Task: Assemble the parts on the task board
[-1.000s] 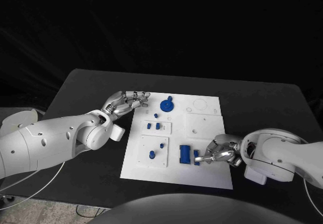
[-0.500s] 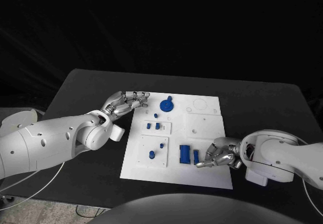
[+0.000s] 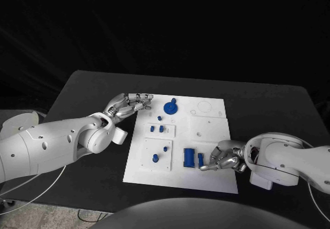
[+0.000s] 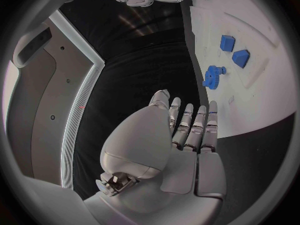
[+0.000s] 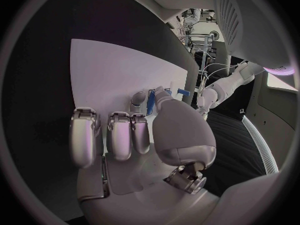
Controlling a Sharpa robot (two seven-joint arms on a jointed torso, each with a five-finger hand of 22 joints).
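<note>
The white task board (image 3: pixel 210 138) lies in the middle of the black table. My right hand (image 3: pixel 224 160) hovers over the board's near right part, shut and holding nothing, beside a small upright blue part (image 3: pixel 200 160); the right wrist view shows the part (image 5: pixel 150 101) beyond the fingertips of the hand (image 5: pixel 144 135). A taller blue block (image 3: pixel 188 157) stands just beside it. My left hand (image 3: pixel 130 105) hovers at the board's far left corner, holding nothing; in the left wrist view its fingers (image 4: pixel 190 125) lie straight, with a blue gear (image 4: pixel 214 77) ahead of them on the board (image 4: pixel 256 95).
The blue gear (image 3: pixel 171 107) sits at the board's far left. Two small blue parts (image 3: pixel 157 128) stand in a raised plate, and more (image 3: pixel 159 156) lie on the plate nearer me. Bare black table (image 3: pixel 275 109) surrounds the board.
My right hand has slid a little toward the near edge and its fingers have stayed shut. The left arm has not moved.
</note>
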